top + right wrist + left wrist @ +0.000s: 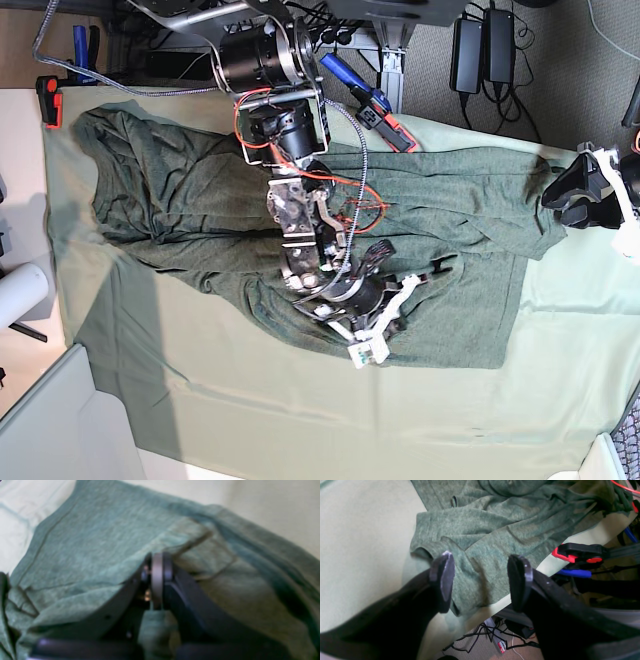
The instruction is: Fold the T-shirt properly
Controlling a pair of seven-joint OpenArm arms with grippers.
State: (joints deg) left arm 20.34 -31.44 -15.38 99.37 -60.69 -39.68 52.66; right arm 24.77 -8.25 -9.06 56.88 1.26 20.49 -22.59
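Note:
The dark grey-green T-shirt (180, 200) lies crumpled across the pale green tablecloth (300, 420). In the right wrist view my right gripper (157, 580) is shut, with nothing held and the T-shirt (87, 542) lying below its tips. The right arm (300, 230) reaches down over the shirt's middle. My left gripper (482, 580) is open well above a sleeve end of the T-shirt (495, 530), close to the table edge, with nothing between its fingers (445, 580). In the base view the left gripper (585, 190) sits at the shirt's right end.
A red-and-black clamp (580, 553) with a blue handle grips the table edge beside the left gripper. Cables (495, 635) lie on the floor below. Another red clamp (47, 100) holds the far left corner. A white roll (20, 290) sits off the left edge.

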